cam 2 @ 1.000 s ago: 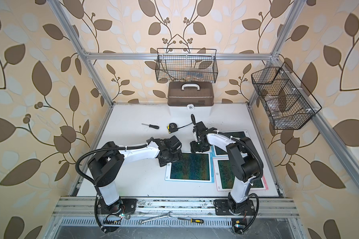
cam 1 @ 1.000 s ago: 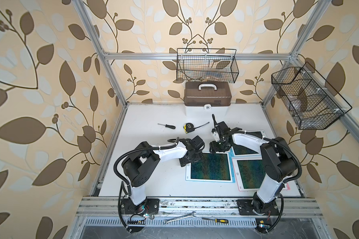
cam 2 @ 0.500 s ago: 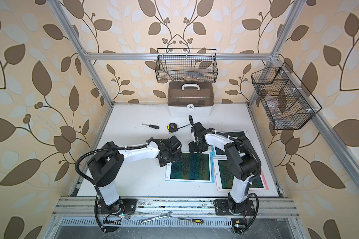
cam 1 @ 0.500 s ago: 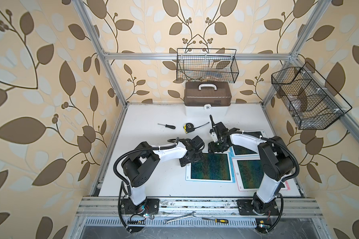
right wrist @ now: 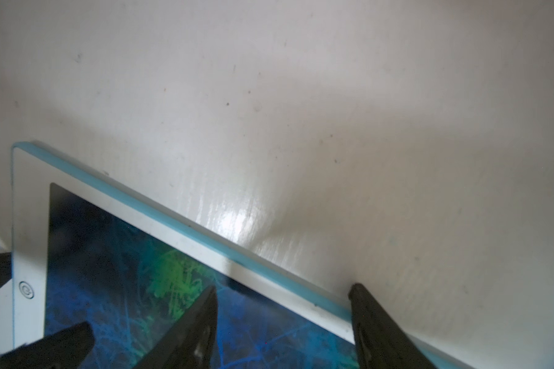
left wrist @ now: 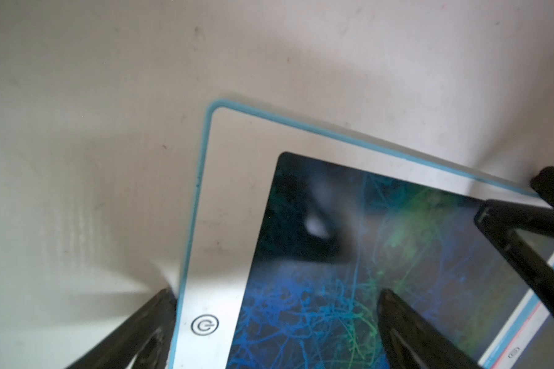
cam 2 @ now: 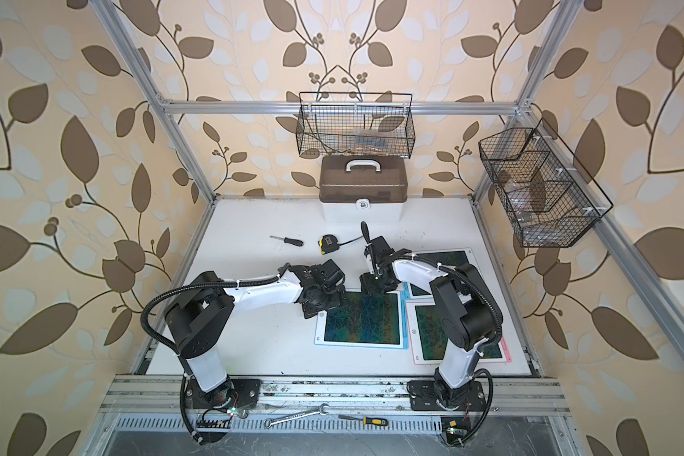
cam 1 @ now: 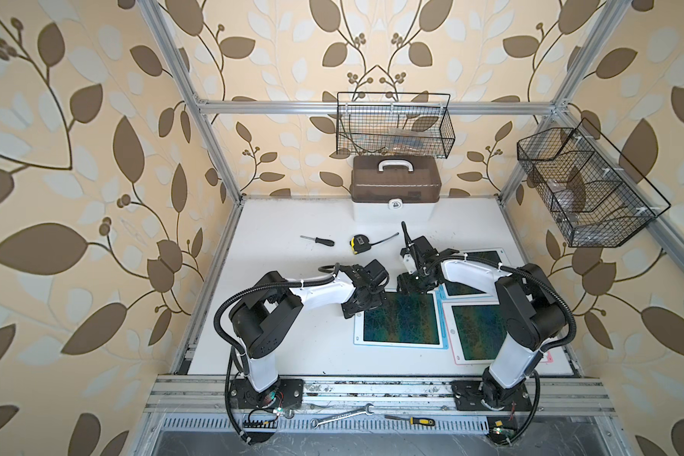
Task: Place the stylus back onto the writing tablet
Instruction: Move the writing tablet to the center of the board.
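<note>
The writing tablet (cam 1: 401, 323) (cam 2: 362, 321) lies flat mid-table, with a blue rim, a white bezel and a dark screen full of blue-green scribbles. My left gripper (cam 1: 356, 308) (left wrist: 275, 297) is open at its far-left corner. One of its fingers (left wrist: 160, 306) is off the blue rim and the other is over the screen. My right gripper (cam 1: 411, 286) (right wrist: 283, 289) is open across the tablet's (right wrist: 109, 255) far edge, with one finger over the screen and one over the table. Neither gripper holds anything. The stylus does not show as a separate thing in any view.
A pink-rimmed tablet (cam 1: 474, 331) lies right of the blue one, and another tablet (cam 1: 474, 256) lies behind it under the right arm. A tape measure (cam 1: 358, 243), a screwdriver (cam 1: 317, 240) and a brown toolbox (cam 1: 395, 189) sit further back. Wire baskets hang on the back and right walls.
The right wrist has shifted slightly left along the tablet's far edge. The left arm has not moved, and both grippers stay as wide as before.
</note>
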Robot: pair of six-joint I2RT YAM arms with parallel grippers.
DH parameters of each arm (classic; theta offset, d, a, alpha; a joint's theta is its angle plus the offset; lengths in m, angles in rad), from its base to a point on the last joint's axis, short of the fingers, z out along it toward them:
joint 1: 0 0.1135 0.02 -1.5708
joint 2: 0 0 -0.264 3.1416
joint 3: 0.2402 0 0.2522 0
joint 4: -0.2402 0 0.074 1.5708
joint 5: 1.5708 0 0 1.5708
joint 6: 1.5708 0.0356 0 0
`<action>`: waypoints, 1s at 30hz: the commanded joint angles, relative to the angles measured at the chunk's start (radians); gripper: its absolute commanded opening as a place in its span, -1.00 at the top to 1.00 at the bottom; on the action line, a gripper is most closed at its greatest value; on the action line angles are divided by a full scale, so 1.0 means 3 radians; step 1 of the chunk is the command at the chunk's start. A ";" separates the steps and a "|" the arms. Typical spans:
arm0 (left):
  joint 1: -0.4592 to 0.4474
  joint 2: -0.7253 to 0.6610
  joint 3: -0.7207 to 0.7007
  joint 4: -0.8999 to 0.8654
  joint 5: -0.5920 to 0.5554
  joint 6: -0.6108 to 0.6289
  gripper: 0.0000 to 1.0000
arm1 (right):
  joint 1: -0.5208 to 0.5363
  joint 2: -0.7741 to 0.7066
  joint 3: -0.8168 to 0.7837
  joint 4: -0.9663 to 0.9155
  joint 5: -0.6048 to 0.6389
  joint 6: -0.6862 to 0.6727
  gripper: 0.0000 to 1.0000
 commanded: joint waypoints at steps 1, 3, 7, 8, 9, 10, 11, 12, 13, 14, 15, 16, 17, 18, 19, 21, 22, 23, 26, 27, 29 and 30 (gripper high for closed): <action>-0.0100 0.0334 -0.0267 0.0135 0.0349 -0.0133 -0.98 | 0.0037 0.0012 -0.0179 -0.0182 -0.0036 -0.0017 -0.33; -0.0104 0.0328 -0.0274 0.0133 0.0349 -0.0138 -0.98 | 0.0044 -0.0009 -0.0204 -0.0177 -0.0040 -0.0016 -0.33; -0.0124 0.0330 -0.0278 0.0123 0.0362 -0.0142 -0.98 | 0.0057 -0.0043 -0.0241 -0.0177 -0.0056 -0.0010 -0.32; -0.0128 0.0330 -0.0274 0.0118 0.0364 -0.0143 -0.98 | 0.0061 -0.0051 -0.0245 -0.0177 -0.0056 -0.0011 -0.33; -0.0130 0.0327 -0.0274 0.0108 0.0361 -0.0143 -0.98 | 0.0072 -0.0055 -0.0254 -0.0172 -0.0056 -0.0011 -0.32; -0.0135 0.0320 -0.0274 0.0103 0.0361 -0.0143 -0.98 | 0.0079 -0.0062 -0.0268 -0.0167 -0.0061 -0.0011 -0.32; -0.0141 0.0305 -0.0279 0.0091 0.0361 -0.0143 -0.98 | 0.0081 -0.0068 -0.0278 -0.0162 -0.0067 -0.0006 -0.33; -0.0145 0.0301 -0.0288 0.0089 0.0362 -0.0147 -0.98 | 0.0094 -0.0067 -0.0285 -0.0162 -0.0070 -0.0008 -0.33; -0.0151 0.0288 -0.0297 0.0086 0.0359 -0.0148 -0.98 | 0.0100 -0.0067 -0.0290 -0.0157 -0.0072 -0.0007 -0.33; -0.0156 0.0279 -0.0308 0.0085 0.0368 -0.0157 -0.98 | 0.0101 -0.0070 -0.0296 -0.0154 -0.0076 -0.0007 -0.33; -0.0161 0.0270 -0.0322 0.0086 0.0362 -0.0162 -0.98 | 0.0110 -0.0071 -0.0306 -0.0151 -0.0077 -0.0008 -0.32; -0.0166 0.0265 -0.0333 0.0085 0.0359 -0.0168 -0.98 | 0.0107 -0.0079 -0.0316 -0.0148 -0.0077 -0.0006 -0.33; -0.0175 0.0258 -0.0344 0.0092 0.0357 -0.0176 -0.98 | 0.0115 -0.0088 -0.0329 -0.0147 -0.0079 -0.0006 -0.33; -0.0181 0.0253 -0.0353 0.0091 0.0353 -0.0183 -0.98 | 0.0122 -0.0092 -0.0339 -0.0144 -0.0077 -0.0005 -0.33; -0.0189 0.0245 -0.0361 0.0085 0.0351 -0.0193 -0.98 | 0.0131 -0.0093 -0.0352 -0.0136 -0.0081 -0.0002 -0.33; -0.0209 0.0232 -0.0371 0.0080 0.0344 -0.0204 -0.98 | 0.0151 -0.0094 -0.0385 -0.0127 -0.0093 0.0002 -0.33; -0.0221 0.0227 -0.0376 0.0075 0.0339 -0.0212 -0.98 | 0.0163 -0.0099 -0.0397 -0.0116 -0.0096 0.0006 -0.33; -0.0232 0.0222 -0.0385 0.0074 0.0333 -0.0218 -0.98 | 0.0176 -0.0097 -0.0409 -0.0110 -0.0097 0.0010 -0.33; -0.0258 0.0197 -0.0406 0.0062 0.0319 -0.0244 -0.98 | 0.0202 -0.0111 -0.0439 -0.0098 -0.0108 0.0018 -0.33; -0.0267 0.0192 -0.0411 0.0051 0.0314 -0.0250 -0.98 | 0.0207 -0.0118 -0.0445 -0.0090 -0.0114 0.0021 -0.33; -0.0288 0.0164 -0.0434 0.0035 0.0281 -0.0283 -0.98 | 0.0209 -0.0128 -0.0458 -0.0087 -0.0126 0.0028 -0.32; -0.0299 0.0148 -0.0454 0.0041 0.0272 -0.0304 -0.98 | 0.0208 -0.0132 -0.0460 -0.0085 -0.0127 0.0029 -0.33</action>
